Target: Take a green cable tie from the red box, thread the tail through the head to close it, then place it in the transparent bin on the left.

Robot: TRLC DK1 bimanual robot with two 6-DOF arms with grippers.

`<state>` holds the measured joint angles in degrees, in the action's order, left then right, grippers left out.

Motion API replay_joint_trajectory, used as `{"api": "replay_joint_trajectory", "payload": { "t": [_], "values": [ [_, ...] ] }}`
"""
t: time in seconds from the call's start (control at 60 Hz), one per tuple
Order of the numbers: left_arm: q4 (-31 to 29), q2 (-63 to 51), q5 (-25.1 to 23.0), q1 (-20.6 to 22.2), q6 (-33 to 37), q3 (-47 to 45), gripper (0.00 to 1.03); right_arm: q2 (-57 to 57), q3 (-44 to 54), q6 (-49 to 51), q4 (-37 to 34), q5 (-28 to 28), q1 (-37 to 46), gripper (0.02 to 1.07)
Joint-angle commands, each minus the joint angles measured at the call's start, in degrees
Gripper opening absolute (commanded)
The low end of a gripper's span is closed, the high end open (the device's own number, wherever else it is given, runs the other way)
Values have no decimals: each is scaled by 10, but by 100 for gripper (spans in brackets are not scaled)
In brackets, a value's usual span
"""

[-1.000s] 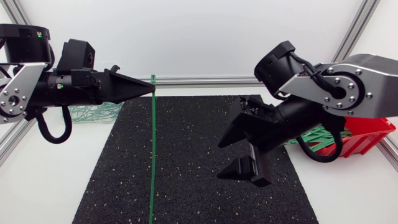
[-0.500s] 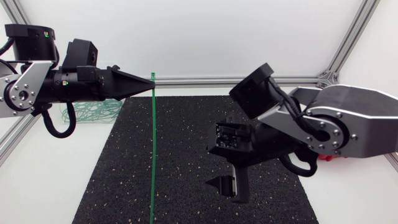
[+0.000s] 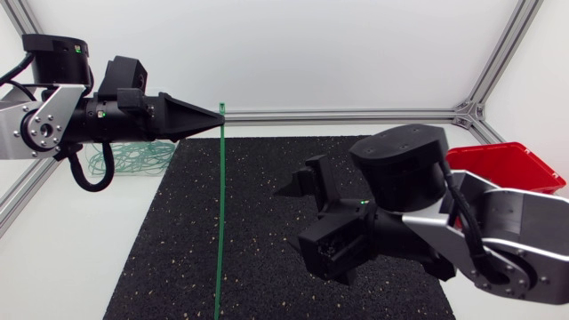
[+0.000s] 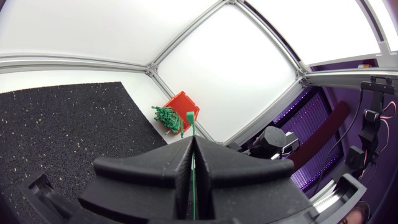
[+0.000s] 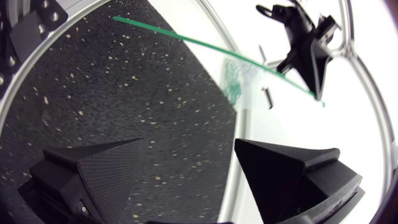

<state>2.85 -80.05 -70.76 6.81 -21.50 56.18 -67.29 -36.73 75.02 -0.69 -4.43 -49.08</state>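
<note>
Over the near right part of the black mat (image 3: 178,231), the right gripper (image 5: 186,149) hangs with its two wedge fingers spread wide and nothing between them. Its grey arm (image 3: 498,240) comes in from the near right corner. To its left, a green cable tie (image 3: 220,222) runs in a straight line across the mat, from the near edge of the view to the far side. There the left gripper (image 3: 220,116) pinches it just below its head, fingers pressed together on the strap. The left arm (image 3: 53,124) reaches in level from the far left. Behind it, on the white table (image 3: 53,258), the clear bin (image 3: 133,162) holds a tangle of green ties. At the far right stands the red box (image 3: 511,164), with a bunch of loose ties (image 4: 166,118) in it.
</note>
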Motion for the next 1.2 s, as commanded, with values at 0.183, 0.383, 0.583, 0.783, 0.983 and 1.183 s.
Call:
{"api": "replay_joint_trajectory", "payload": {
  "t": [0.183,0.383,0.583,0.783,0.983,1.183],
  "values": [
    [9,-34,-17,3,-104,24,4,22,106,240,232,7,-18,103],
    [9,-48,-22,5,-130,27,4,8,141,321,322,-17,-32,103],
    [9,-56,-34,8,-140,29,4,-14,155,332,371,-21,-74,103],
    [12,-78,-35,7,-142,39,4,-42,146,326,418,-42,-94,103],
    [21,-92,-44,1,-141,45,4,-50,148,324,428,-77,-102,103],
    [22,-92,-44,1,-141,45,3,-82,139,307,476,-127,-92,103]
  ]
}}
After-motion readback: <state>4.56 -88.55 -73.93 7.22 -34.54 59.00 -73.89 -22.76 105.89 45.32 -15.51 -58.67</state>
